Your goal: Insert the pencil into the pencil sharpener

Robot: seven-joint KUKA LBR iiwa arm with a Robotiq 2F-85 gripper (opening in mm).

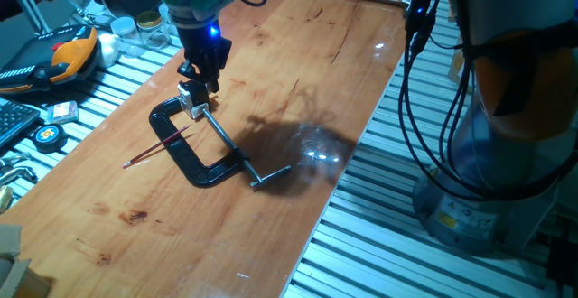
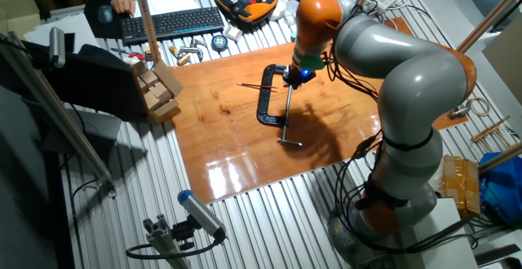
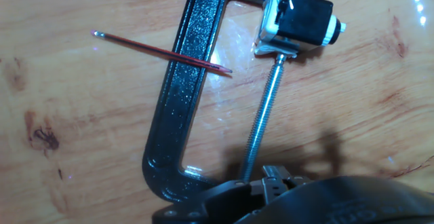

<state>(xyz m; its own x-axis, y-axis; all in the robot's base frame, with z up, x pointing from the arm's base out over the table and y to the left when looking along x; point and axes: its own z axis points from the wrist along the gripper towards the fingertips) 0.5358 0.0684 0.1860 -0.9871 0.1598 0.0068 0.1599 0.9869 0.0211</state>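
The pencil (image 3: 163, 52) is a thin dark red stick that rests across the top of the frame of the black C-clamp (image 3: 183, 95). In one fixed view the pencil (image 1: 158, 147) sticks out to the left of the clamp (image 1: 194, 158). The pencil sharpener (image 3: 302, 20), a small white and black block, sits in the clamp's jaw at the end of the silver screw rod (image 3: 264, 115). My gripper (image 1: 200, 83) hovers just above the sharpener (image 1: 192, 99). Its fingertips (image 3: 274, 175) look pressed together and hold nothing.
The clamp's handle bar (image 1: 269, 176) points toward the table's right edge. Tools, a tape measure (image 1: 47, 135) and an orange device (image 1: 72, 54) lie on the slatted bench to the left. Cables (image 1: 424, 54) hang at the right.
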